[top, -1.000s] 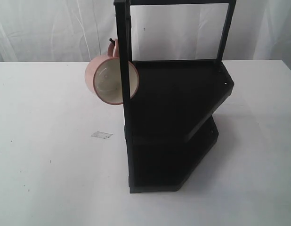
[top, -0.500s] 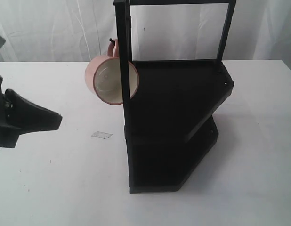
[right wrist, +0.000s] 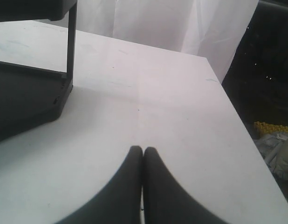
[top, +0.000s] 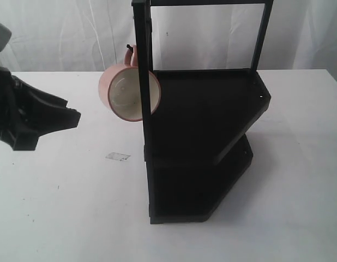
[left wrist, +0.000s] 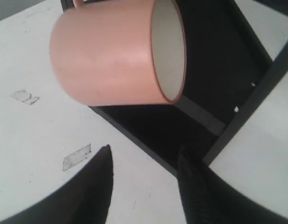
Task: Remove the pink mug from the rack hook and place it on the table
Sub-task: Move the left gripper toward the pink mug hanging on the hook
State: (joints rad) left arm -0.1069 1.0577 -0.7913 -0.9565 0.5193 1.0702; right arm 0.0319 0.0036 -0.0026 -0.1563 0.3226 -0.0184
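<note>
Mug [top: 129, 91] hangs on the hook [top: 128, 47] by its handle [top: 131, 55], mouth tipped outward, right against the rack [top: 206, 125] post. So as far as I can see, none of the actual job is done yet. It isn't gripped, it isn't lifted, and the table [top: 59, 191] has no mug on it.

Left gripper [left wrist: 144, 161] is the one lined up for it. Its fingers are spread wide with nothing between them. The mug sits ahead of the fingertips and a bit above them, with its side wall toward the gripper and its mouth turned sideways to it. It's near but not touching — the wrist view shows a clear gap between fingertips and mug.

Right gripper [right wrist: 143, 156] is closed, fingertips pressed together and holding nothing. Ahead of it there's only bare table, with a corner of the rack off to one side. It looks parked to me.

What's left, my read: pretty much everything.
- close that gap and get the fingers around the body or rim
- clamp, then lift so the handle clears the hook tip
- carry it away from the post and set it upright on open table

I'd call this the approach stage — very early.
</note>
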